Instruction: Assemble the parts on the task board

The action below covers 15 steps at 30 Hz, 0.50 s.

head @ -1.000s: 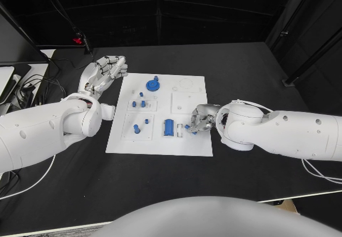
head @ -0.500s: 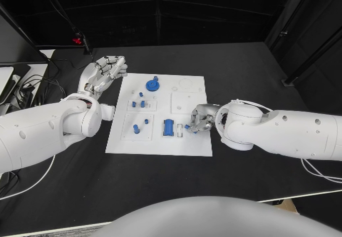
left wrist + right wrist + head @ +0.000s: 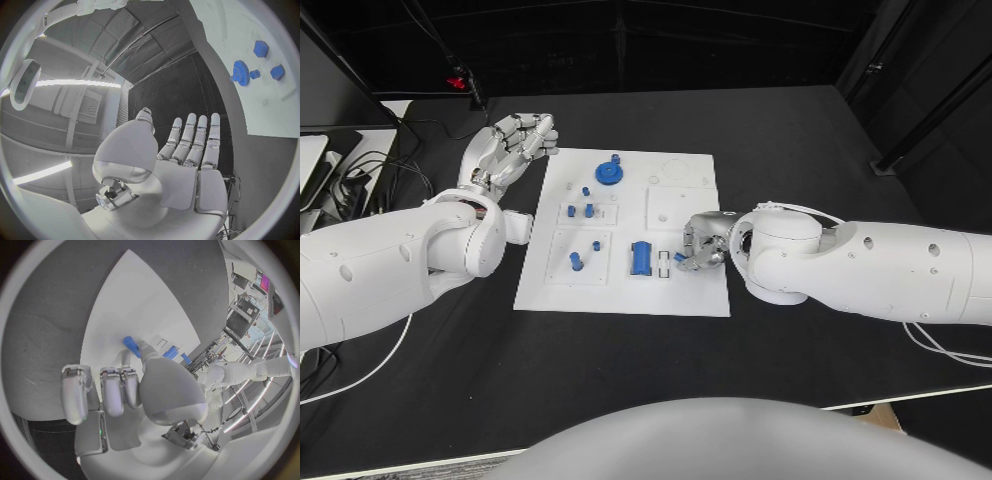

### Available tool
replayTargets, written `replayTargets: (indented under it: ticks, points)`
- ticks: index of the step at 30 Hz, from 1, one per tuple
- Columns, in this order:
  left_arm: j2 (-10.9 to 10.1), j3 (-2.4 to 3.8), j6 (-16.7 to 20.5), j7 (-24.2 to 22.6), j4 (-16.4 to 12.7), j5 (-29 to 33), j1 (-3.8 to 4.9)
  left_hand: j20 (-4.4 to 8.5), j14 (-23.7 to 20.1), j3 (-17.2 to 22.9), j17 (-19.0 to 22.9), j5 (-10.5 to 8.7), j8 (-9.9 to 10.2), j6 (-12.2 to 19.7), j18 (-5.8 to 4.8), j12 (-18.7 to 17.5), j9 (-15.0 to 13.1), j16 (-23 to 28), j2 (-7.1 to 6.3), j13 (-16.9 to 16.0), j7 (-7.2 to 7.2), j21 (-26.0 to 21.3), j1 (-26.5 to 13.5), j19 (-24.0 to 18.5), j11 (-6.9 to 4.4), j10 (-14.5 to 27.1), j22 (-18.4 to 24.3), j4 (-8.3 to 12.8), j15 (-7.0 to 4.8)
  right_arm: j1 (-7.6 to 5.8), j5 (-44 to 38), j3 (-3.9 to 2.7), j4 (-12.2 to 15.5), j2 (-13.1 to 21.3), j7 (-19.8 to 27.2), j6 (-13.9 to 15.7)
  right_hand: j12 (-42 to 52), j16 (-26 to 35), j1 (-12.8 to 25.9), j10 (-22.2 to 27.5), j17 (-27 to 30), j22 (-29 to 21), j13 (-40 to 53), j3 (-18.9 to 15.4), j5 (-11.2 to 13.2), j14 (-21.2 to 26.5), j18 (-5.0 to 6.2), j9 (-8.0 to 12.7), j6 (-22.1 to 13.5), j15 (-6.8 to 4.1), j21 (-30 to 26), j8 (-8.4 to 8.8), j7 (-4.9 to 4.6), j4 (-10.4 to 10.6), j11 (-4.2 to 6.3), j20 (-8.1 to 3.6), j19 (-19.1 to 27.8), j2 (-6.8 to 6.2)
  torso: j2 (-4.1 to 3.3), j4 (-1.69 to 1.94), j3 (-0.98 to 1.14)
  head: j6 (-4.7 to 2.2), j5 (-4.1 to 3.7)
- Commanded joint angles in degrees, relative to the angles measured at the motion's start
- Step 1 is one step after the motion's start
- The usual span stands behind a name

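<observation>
The white task board (image 3: 625, 291) lies mid-table. On it are a blue gear (image 3: 609, 172), a blue block (image 3: 642, 257) and small blue pegs (image 3: 574, 261). My right hand (image 3: 704, 243) hangs low over the board's right part, just right of the block, fingers curled. In the right wrist view a small blue peg (image 3: 130, 345) is just beside its thumb tip. My left hand (image 3: 516, 140) is held up with loosely bent fingers off the board's far left corner, holding nothing. The left wrist view shows that hand (image 3: 184, 150) and the gear (image 3: 239, 71).
A raised white square (image 3: 679, 209) and a round recess (image 3: 676, 170) sit on the board's far right part. Cables and equipment (image 3: 343, 165) lie at the table's left edge. Black tabletop (image 3: 790, 140) surrounds the board.
My right hand and forearm have edged slightly left toward the blue block, and the small peg by its fingertips is now partly covered. The left hand has not moved.
</observation>
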<state>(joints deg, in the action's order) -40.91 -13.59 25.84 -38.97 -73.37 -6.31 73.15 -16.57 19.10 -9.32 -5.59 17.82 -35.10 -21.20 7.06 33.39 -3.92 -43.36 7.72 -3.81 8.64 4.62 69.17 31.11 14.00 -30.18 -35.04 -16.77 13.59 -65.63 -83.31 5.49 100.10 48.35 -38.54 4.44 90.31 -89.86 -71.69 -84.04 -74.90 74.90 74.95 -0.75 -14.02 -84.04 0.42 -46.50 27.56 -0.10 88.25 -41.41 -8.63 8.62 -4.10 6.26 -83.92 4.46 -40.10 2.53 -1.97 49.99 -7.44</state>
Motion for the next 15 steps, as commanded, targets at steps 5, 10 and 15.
replayTargets:
  ticks: [5,10,15]
  points:
    - [0.1,0.06,-0.7,-1.1,0.0,0.1,0.08,0.02,-0.5,-0.3,0.0,0.24,-0.4,0.2,-0.44,0.3,0.1,-0.4,0.11,0.0,7.82,0.3,0.6,-0.3,-0.06,0.2,0.1,0.0,-0.11,0.38,-2.7,0.38,-0.5,-0.4,-6.4,-5.2,-0.3,-0.1,-0.4,-6.0,-15.1,14.6,15.1,1.4,-0.6,-6.0,-0.07,32.8,1.3,0.38,0.5,0.87,0.10,-0.3,-0.15,0.24,-5.4,-0.37,0.01,-0.06,-0.01,0.01,0.01]
    - [0.1,0.06,-0.8,-1.0,0.0,0.1,0.08,0.02,-0.5,-0.3,0.1,0.24,-0.4,0.2,-0.44,0.3,0.1,-0.4,0.15,0.0,7.82,0.4,0.6,-0.3,-0.06,0.2,0.1,0.0,-0.12,0.42,-2.9,0.38,-0.5,-0.4,-6.0,-4.7,-0.3,-0.1,-3.3,-6.0,-15.1,15.0,15.1,6.4,-2.8,-6.0,-0.34,34.3,2.4,0.35,1.5,2.54,0.28,-2.2,-0.01,0.19,-5.9,1.84,0.01,-0.03,0.00,0.01,0.02]
    - [0.0,0.06,-0.8,-1.0,-0.1,0.1,0.08,0.02,-0.5,-0.3,0.1,0.24,-0.4,0.2,-0.44,0.3,0.1,-0.4,0.15,0.0,7.82,0.4,0.6,-0.3,-0.06,0.2,0.1,0.0,-0.12,0.48,-3.0,0.38,-0.3,-0.1,-4.9,-3.1,-0.3,-0.1,-2.9,-6.0,-15.1,15.1,15.1,17.5,-3.6,-6.0,-0.42,39.4,8.3,0.54,1.8,10.98,0.39,-4.5,0.20,0.14,-6.1,0.27,-0.02,0.02,0.01,0.01,0.02]
